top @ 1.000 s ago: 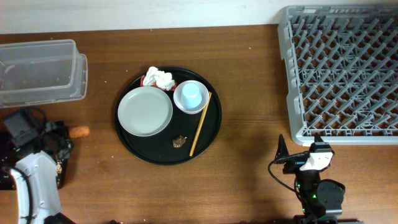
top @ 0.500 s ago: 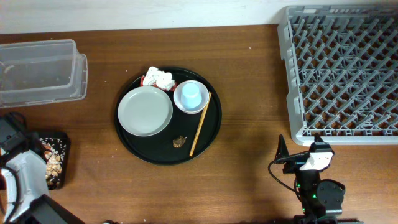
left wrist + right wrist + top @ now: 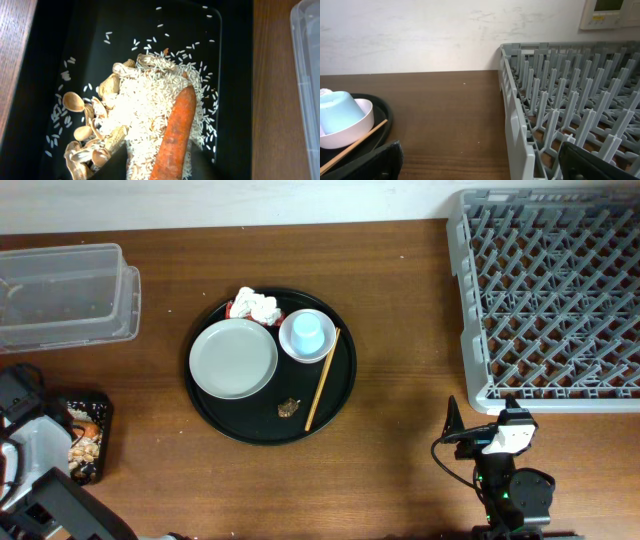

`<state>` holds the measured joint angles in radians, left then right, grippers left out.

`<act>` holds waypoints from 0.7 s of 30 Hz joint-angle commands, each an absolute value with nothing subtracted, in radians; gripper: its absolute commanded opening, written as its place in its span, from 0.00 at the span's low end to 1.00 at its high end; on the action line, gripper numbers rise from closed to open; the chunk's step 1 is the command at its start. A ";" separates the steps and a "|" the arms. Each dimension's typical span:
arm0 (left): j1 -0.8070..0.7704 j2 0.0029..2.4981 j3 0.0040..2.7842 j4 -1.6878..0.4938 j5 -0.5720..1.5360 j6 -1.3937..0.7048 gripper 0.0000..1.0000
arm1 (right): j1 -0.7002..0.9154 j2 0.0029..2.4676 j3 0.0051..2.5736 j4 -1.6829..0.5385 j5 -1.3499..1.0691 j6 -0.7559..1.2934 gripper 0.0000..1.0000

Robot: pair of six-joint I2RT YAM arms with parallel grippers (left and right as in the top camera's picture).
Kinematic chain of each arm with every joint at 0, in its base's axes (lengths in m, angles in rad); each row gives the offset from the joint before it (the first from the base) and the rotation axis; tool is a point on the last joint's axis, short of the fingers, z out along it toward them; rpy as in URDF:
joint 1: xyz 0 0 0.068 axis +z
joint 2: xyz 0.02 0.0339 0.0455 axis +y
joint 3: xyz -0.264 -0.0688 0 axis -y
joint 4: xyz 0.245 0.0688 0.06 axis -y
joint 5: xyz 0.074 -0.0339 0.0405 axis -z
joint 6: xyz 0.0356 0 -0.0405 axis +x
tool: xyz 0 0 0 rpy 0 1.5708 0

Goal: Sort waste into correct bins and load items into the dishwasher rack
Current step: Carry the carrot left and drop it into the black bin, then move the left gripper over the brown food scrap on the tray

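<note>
The orange carrot (image 3: 176, 132) lies on the beige rice-and-nut scraps (image 3: 135, 105) inside the small black container (image 3: 235, 75), at the far left of the overhead view (image 3: 104, 416). My left gripper (image 3: 160, 167) is open over it, one finger on each side of the carrot. The round black tray (image 3: 340, 395) carries the white plate (image 3: 233, 358), the light-blue cup (image 3: 307, 332) in its pale dish (image 3: 325, 352), wooden chopsticks (image 3: 322, 380), a white tissue (image 3: 258, 306), a red wrapper (image 3: 231, 308) and a small food scrap (image 3: 290, 408). My right gripper (image 3: 480, 165) is open and empty, in front of the grey rack (image 3: 550, 290).
The clear tub (image 3: 60, 295) sits at the back left, just beyond the black container. The right wrist view shows the cup (image 3: 337, 111), a chopstick (image 3: 355, 140) and the rack's near wall (image 3: 512, 125), with bare wood between them.
The carrot, held in my left gripper a second ago, now rests on the rice in the black container. My left arm swung left and toward the near side. The right arm has not moved.
</note>
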<state>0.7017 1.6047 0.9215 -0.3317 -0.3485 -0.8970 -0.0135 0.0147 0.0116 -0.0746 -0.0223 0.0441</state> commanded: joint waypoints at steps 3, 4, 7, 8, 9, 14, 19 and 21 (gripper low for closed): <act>0.705 1.539 0.932 -0.358 -0.185 -0.857 0.67 | -0.021 0.007 0.006 -0.079 -0.014 0.037 0.98; 0.705 1.504 0.933 -0.360 -0.127 -0.857 0.69 | -0.021 0.007 0.006 -0.079 -0.014 0.037 0.99; 0.705 1.346 0.933 -0.405 0.158 -0.858 0.77 | -0.021 0.007 0.006 -0.079 -0.014 0.037 0.98; 0.705 1.287 0.933 -0.446 0.277 -0.858 0.82 | -0.021 0.007 0.006 -0.079 -0.014 0.037 0.99; 0.701 1.219 0.933 -0.522 0.423 -0.858 0.96 | -0.021 0.007 0.006 -0.079 -0.014 0.037 0.99; 0.443 1.135 0.932 -0.744 0.632 -0.630 0.99 | -0.021 0.007 0.006 -0.079 -0.014 0.037 0.98; -0.001 1.151 0.932 -0.645 0.554 -0.185 0.99 | -0.021 0.007 0.006 -0.079 -0.014 0.037 0.98; -0.097 1.165 0.932 -0.620 0.417 -0.185 0.99 | -0.021 0.007 0.006 -0.079 -0.014 0.037 0.98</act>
